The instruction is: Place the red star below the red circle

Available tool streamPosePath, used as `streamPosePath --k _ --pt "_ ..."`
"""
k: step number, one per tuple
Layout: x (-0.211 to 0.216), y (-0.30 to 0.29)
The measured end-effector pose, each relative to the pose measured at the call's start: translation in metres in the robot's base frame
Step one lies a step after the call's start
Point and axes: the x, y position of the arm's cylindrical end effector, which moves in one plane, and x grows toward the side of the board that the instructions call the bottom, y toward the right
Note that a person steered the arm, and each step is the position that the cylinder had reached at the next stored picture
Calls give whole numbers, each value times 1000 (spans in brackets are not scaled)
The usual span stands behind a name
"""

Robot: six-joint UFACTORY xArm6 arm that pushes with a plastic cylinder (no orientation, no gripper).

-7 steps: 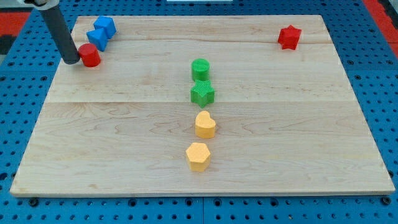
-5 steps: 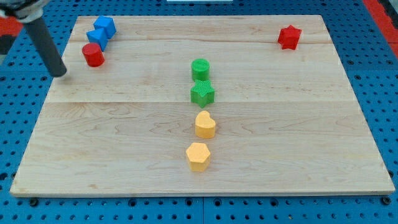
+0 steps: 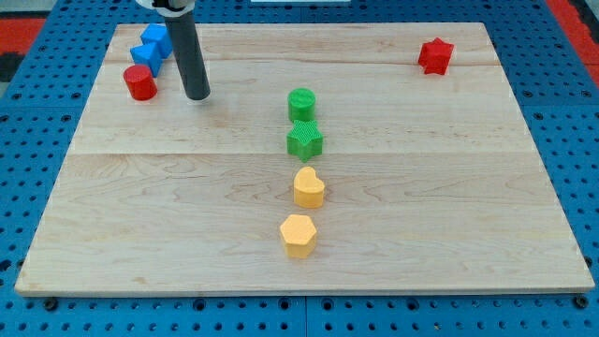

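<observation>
The red star sits near the view's top right corner of the wooden board. The red circle stands near the top left. My tip rests on the board just right of the red circle, a short gap apart, and far left of the red star. The dark rod rises from the tip toward the view's top.
Two blue blocks lie touching just above the red circle. A green circle, a green star, a yellow heart and a yellow hexagon form a column down the board's middle.
My tip has swung from the left of the red circle, off the board's left edge, across to its right side. The red circle has shifted very little. The red star has not moved.
</observation>
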Motion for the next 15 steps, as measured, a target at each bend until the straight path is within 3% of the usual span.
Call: streamPosePath --k 1,3,4,6,7,9,11,12,13,14,15 --pt "-58 68" --pt "-127 202" --pt "-142 265" --pt "-121 415" --pt "-67 358" --pt "-71 229" --pt "-97 211" --pt "-97 152" --pt "-91 125" --pt "-54 120" --pt "-41 107"
